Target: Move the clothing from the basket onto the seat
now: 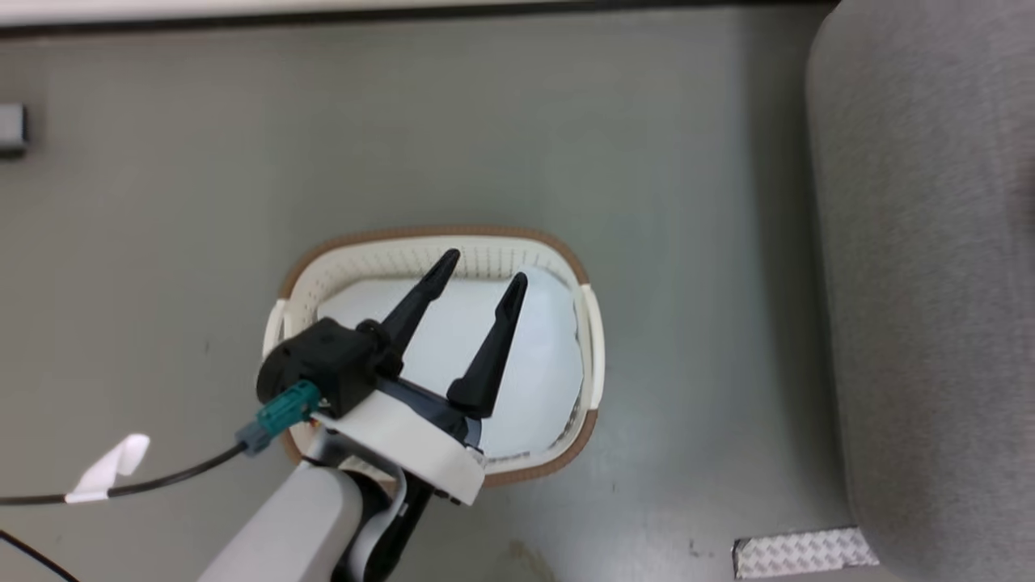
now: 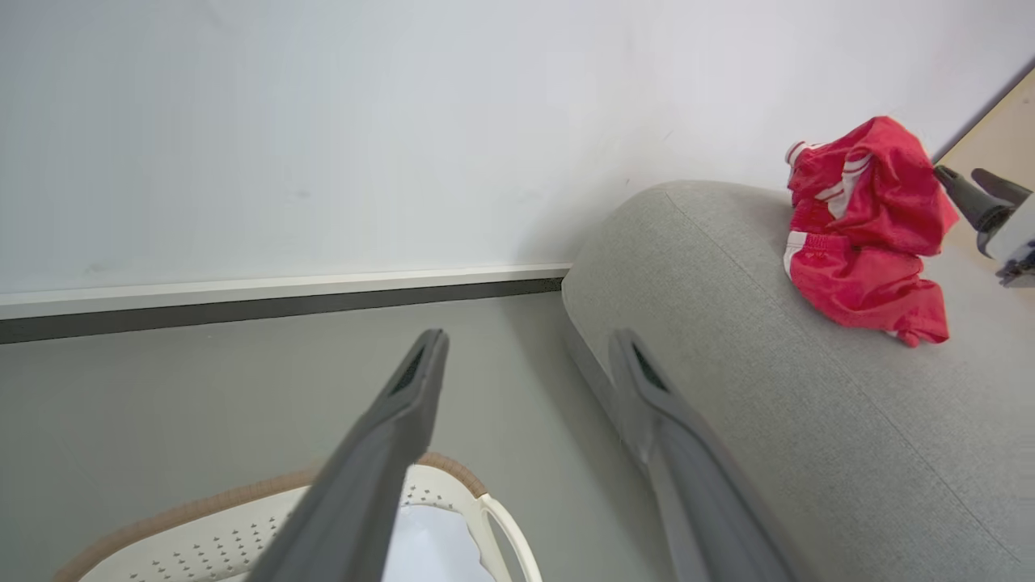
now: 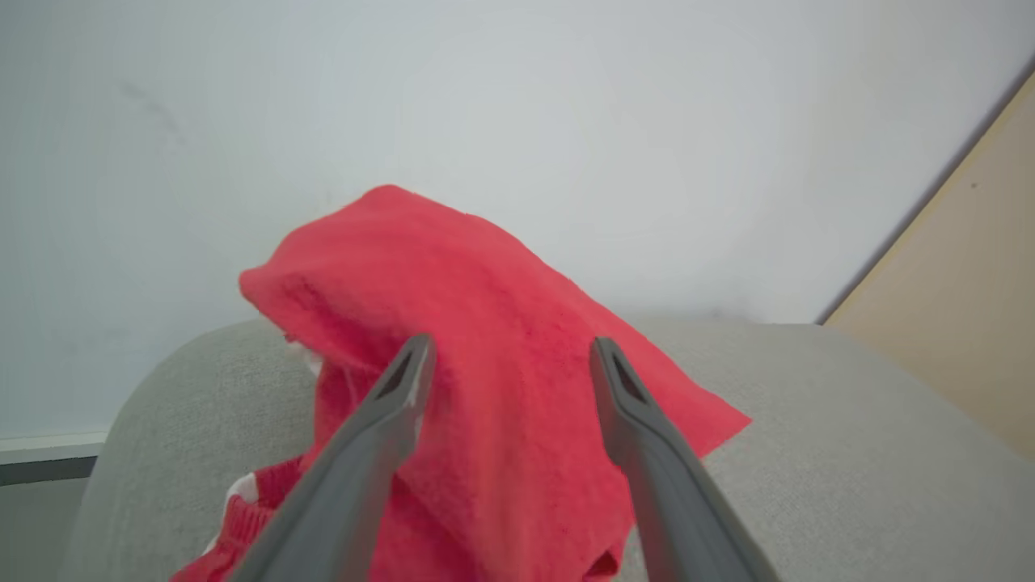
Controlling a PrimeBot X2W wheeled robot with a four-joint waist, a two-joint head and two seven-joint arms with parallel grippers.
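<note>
The right gripper (image 3: 509, 343) stands with its fingers spread apart and clamped on nothing. The red clothing (image 3: 485, 275) is bunched just beyond the tips, from ten to one o'clock in its wrist view, and rests on the grey seat (image 3: 808, 404). The left gripper (image 1: 483, 268) hangs over the basket (image 1: 437, 234), also spread and empty. A pale sheet (image 1: 542, 356) lies inside the basket, and the seat is at three o'clock from it. The step in hand looks like the letting-go. Next, the right arm probably needs to draw back without snagging the cloth, then check under the sheet.
</note>
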